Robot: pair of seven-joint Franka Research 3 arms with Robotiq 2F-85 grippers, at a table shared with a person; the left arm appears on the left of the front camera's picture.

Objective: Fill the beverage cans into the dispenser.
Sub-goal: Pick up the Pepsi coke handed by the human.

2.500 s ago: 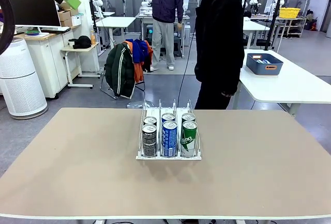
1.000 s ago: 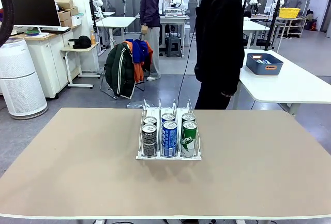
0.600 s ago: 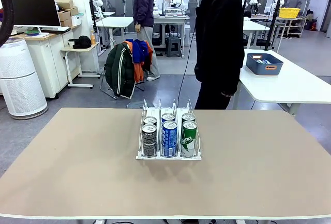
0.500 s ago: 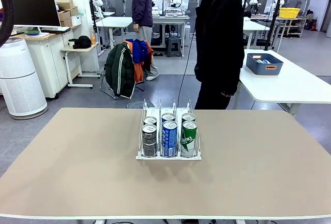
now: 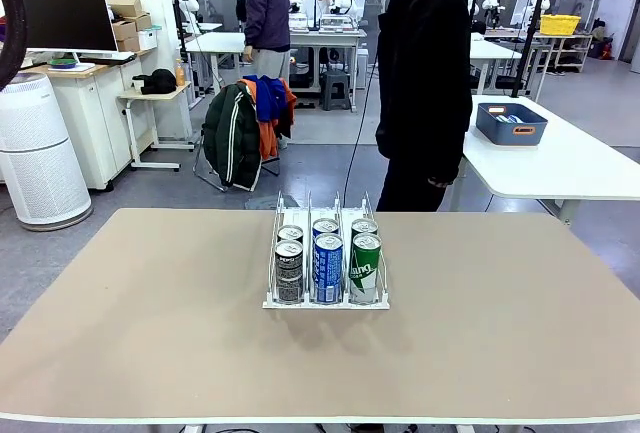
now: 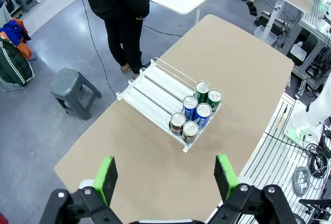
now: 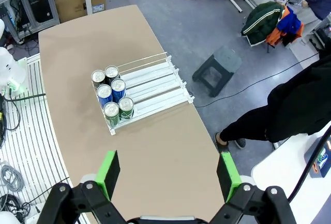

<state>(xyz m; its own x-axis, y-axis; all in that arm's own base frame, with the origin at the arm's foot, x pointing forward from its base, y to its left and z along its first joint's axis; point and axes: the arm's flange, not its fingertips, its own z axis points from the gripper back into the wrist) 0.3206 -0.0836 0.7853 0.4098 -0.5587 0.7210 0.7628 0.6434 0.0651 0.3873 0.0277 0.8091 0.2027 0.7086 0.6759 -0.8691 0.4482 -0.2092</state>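
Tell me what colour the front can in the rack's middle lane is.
The can is blue with white lettering; clearest in the front view.

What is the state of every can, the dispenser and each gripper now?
black cans: two upright, left lane.
blue cans: two upright, middle lane.
green cans: two upright, right lane.
dispenser: holds six cans at front end.
left gripper: open, empty, raised.
right gripper: open, empty, raised.
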